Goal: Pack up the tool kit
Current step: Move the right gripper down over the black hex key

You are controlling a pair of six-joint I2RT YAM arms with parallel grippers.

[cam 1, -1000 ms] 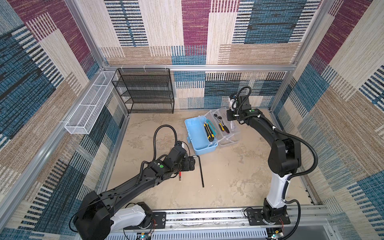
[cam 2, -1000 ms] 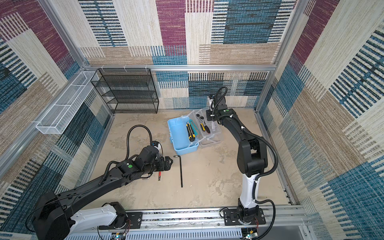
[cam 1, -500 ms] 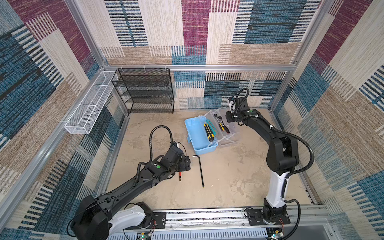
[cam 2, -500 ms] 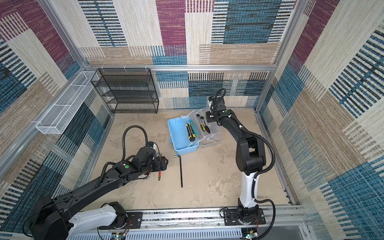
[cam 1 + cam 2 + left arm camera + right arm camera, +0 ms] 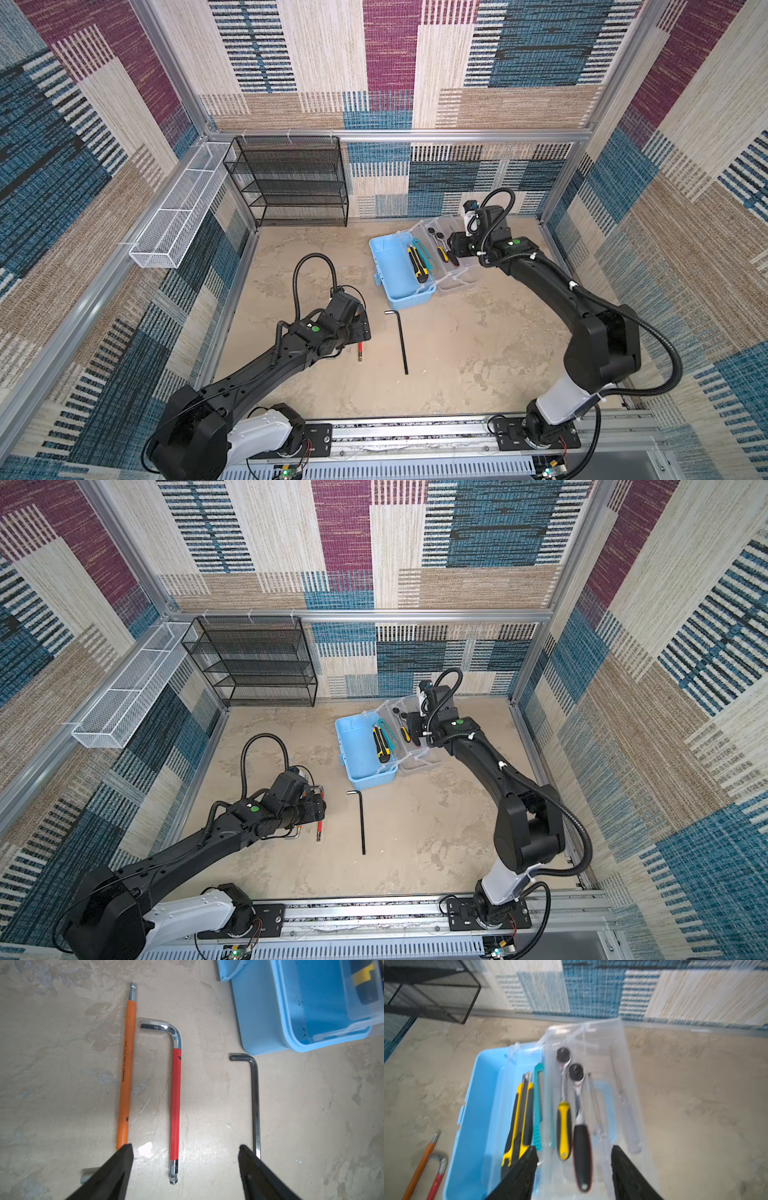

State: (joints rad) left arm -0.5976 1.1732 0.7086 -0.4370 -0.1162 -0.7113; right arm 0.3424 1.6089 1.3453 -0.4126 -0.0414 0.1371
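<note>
The tool kit's light-blue case lies open on the floor, its clear lid folded out to the right. Yellow-black and teal utility knives rest in the case. Two ratchets lie in the lid. My right gripper hovers open above the black-handled ratchet, holding nothing. On the floor lie an orange hex key, a red one and a black one. My left gripper stands open, straddling the red key's long end.
A black wire-mesh rack stands at the back wall, and a long white wire basket hangs on the left rail. Both arm bases sit on the front rail. Patterned walls enclose the floor.
My right gripper has opened above the lid. My left arm has drawn slightly back and left over the hex keys, its jaws narrowing a little.
</note>
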